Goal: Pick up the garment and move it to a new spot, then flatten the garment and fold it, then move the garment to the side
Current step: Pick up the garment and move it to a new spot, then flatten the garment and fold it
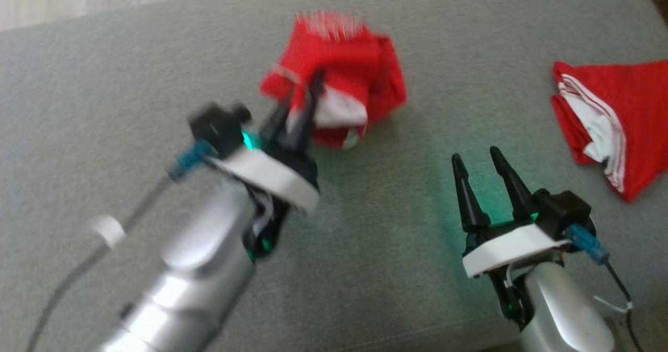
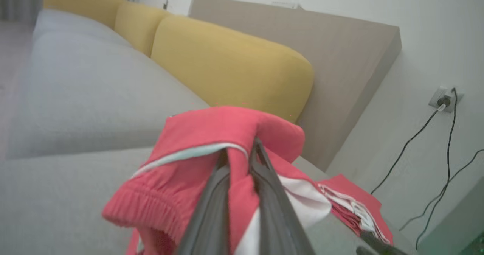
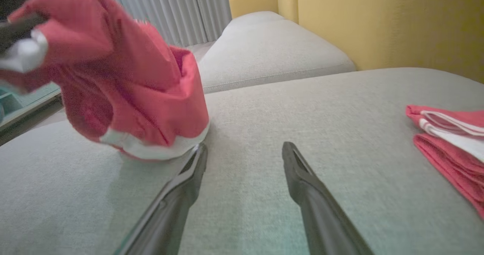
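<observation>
- The garment point(image 1: 339, 75), red with white trim, is held bunched and raised over the far middle of the grey seat surface point(image 1: 104, 106). Whether its lowest hem touches the fabric cannot be told.
- The left gripper point(image 1: 303, 88) is pinched onto one fold, with a strip of red cloth clamped between the two dark fingers. This narrow hold is judged to let the rest hang free for carrying to a new spot.
- The right gripper point(image 1: 475, 153) is spread wide with nothing between its fingers. It is kept low over the surface near the garment, judged ready to take a second edge for flattening.
- A second garment point(image 1: 610, 122), also red and white, is laid folded at the right edge, well apart. The middle is thereby left available.
- The surface is woven, soft upholstery, so some yielding under pressure is to be expected.
- Yellow back cushions point(image 2: 227, 69), a wall socket point(image 2: 442, 100) with cables and pale curtains point(image 3: 170, 9) are seen beyond.
</observation>
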Controlling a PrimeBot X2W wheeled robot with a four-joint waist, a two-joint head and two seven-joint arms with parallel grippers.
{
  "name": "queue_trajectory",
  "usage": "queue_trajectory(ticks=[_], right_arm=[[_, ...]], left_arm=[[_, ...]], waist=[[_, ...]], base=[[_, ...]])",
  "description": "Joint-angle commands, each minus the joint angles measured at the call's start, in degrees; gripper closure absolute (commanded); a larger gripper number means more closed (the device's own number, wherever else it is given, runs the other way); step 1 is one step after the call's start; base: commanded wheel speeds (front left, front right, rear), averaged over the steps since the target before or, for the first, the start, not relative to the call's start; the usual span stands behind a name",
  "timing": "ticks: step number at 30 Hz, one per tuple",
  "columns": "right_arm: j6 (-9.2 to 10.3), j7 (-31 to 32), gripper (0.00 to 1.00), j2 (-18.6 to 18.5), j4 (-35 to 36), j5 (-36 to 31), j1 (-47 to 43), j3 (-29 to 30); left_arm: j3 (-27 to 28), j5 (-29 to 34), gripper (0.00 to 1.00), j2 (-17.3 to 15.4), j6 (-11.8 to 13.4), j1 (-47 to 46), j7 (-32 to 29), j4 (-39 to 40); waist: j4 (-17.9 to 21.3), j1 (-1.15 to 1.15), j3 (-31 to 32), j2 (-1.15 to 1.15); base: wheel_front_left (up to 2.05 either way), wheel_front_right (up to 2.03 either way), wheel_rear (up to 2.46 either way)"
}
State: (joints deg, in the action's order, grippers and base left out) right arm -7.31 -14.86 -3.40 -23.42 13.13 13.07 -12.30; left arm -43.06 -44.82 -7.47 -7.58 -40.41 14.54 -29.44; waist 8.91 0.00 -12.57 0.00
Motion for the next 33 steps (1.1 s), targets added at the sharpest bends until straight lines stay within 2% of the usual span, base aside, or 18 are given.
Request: queue_trajectory(ticks=[1,4,5,9,15,21,24,28,33], right_arm=[[-0.18,-0.14,0.0,0.52,1.38,0.7,-0.07,-1.11],[-0.18,-0.14,0.0,0.52,1.08,1.14,-0.55,-0.24],[-0.18,-0.14,0.0,0.52,0.83,1.06,-0.85,0.6],[-0.18,-0.14,0.0,0.52,0.68,0.97,-1.2,1.39],[-0.18,-0.14,0.0,0.52,0.35,0.94,-2.43,2.59],[-0.18,-0.14,0.0,0.52,-0.44,0.97,-4.43,3.21],[-0.18,-0.14,0.0,0.52,-0.98,1.05,-5.51,3.06],[-0.18,-0.14,0.0,0.52,-1.88,0.5,-6.21,2.38],[-0.18,-0.14,0.0,0.52,-1.99,-0.08,-5.85,1.82]], left_arm=[[0.92,0.38,0.0,-0.46,0.09,1.71,0.45,-0.94],[3.54,2.26,0.0,0.17,0.09,5.6,0.45,-4.43],[6.82,4.38,0.0,0.32,0.11,8.41,0.45,-5.96],[12.2,8.21,0.0,0.16,0.39,12.86,0.45,-6.41],[27.71,14.66,0.0,1.0,2.12,24.25,0.45,-1.92],[38.95,21.96,0.0,2.8,1.57,34.17,0.46,3.31],[43.94,23.63,0.0,3.92,1.31,38.67,0.46,5.56],[46.41,24.35,0.0,4.51,0.9,42.2,0.46,6.8],[43.19,22.56,0.0,4.57,0.68,42.41,0.46,6.72]], waist=[[1.1,0.0,0.6,0.0],[0.69,0.0,1.29,0.0],[-0.19,0.0,1.89,0.0],[-1.84,0.0,3.01,0.0],[-5.36,0.0,6.17,0.0],[-7.83,0.0,9.57,0.0],[-8.19,0.0,10.92,0.0],[-8.58,0.0,11.53,0.0],[-10.08,0.0,11.2,0.0]], base=[[0.0,0.0,0.0],[0.0,0.0,0.0],[0.0,0.0,0.0],[0.0,0.0,0.0],[0.0,0.0,0.0],[0.0,0.0,0.0],[0.0,0.0,0.0],[0.0,0.0,0.0],[0.0,0.0,0.0]])
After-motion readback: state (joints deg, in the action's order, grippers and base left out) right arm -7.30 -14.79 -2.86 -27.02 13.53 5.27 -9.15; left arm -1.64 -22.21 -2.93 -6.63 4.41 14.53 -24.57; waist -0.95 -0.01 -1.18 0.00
